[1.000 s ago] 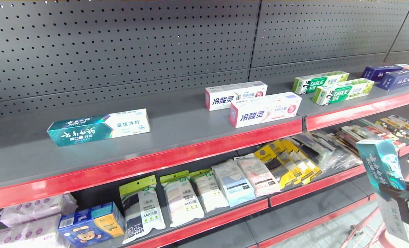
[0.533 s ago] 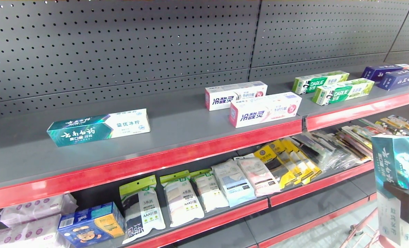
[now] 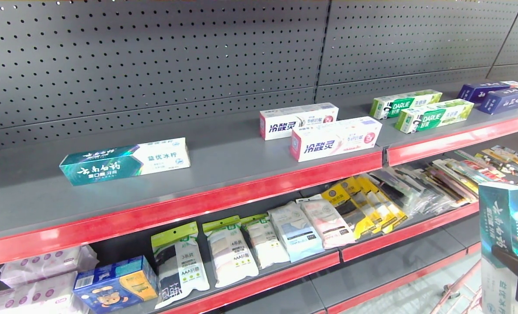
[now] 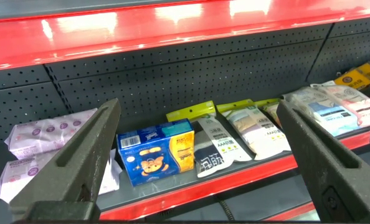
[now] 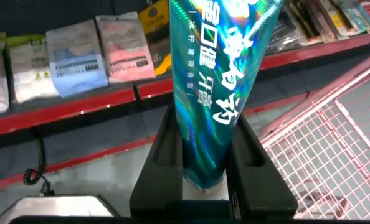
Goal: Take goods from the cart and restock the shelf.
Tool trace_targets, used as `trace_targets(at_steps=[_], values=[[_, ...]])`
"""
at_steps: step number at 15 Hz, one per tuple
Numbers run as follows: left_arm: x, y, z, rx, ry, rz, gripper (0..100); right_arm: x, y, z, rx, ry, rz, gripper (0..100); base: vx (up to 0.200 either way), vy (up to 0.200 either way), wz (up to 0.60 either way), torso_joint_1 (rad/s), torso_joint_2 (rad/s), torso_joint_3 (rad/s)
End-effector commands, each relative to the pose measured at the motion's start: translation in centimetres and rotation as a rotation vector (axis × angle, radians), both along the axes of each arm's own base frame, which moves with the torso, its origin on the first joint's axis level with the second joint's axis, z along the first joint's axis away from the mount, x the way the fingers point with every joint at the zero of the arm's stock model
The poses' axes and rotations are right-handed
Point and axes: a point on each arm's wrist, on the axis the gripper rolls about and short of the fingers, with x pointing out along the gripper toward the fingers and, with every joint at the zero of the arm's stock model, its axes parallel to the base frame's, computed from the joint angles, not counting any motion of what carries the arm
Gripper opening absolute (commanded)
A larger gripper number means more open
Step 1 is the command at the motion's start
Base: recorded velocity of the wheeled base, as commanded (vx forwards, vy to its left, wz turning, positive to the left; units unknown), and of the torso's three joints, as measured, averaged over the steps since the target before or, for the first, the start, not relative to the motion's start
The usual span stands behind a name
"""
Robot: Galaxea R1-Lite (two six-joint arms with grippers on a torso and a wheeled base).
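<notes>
Head view: our right jaws pinch the toothpaste box [image 3: 505, 226] upright at five o'clock; the top shelf [image 3: 224, 148] lies toward ten o'clock. Left wrist view: our left jaws spread, empty. Right wrist view: the box's long axis runs out from the jaws.

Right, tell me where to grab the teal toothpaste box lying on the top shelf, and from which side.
Take the teal toothpaste box at its middle, across the narrow width, probably from above. It lies flat, lengthwise along the top shelf, with bare shelf before and behind its long faces, leaving room to close on them.
</notes>
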Motion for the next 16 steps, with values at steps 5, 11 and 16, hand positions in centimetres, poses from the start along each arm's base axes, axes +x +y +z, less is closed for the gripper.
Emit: trace_targets(at_steps=[5,11,16], values=[[0.01,0.00,0.00,-0.001,0.001,0.000,100,-0.82,-0.07,0.16,-0.010,-0.050,-0.004,0,0.000,0.000,0.00,0.000,0.00,0.000],[0.01,0.00,0.00,-0.001,0.001,0.000,100,-0.96,-0.01,-0.10,-0.029,-0.045,0.016,0,0.000,0.000,0.00,0.000,0.00,0.000],[0.01,0.00,0.00,-0.001,0.001,0.000,100,-1.01,0.01,-0.27,-0.031,-0.038,0.019,0,0.000,0.000,0.00,0.000,0.00,0.000]])
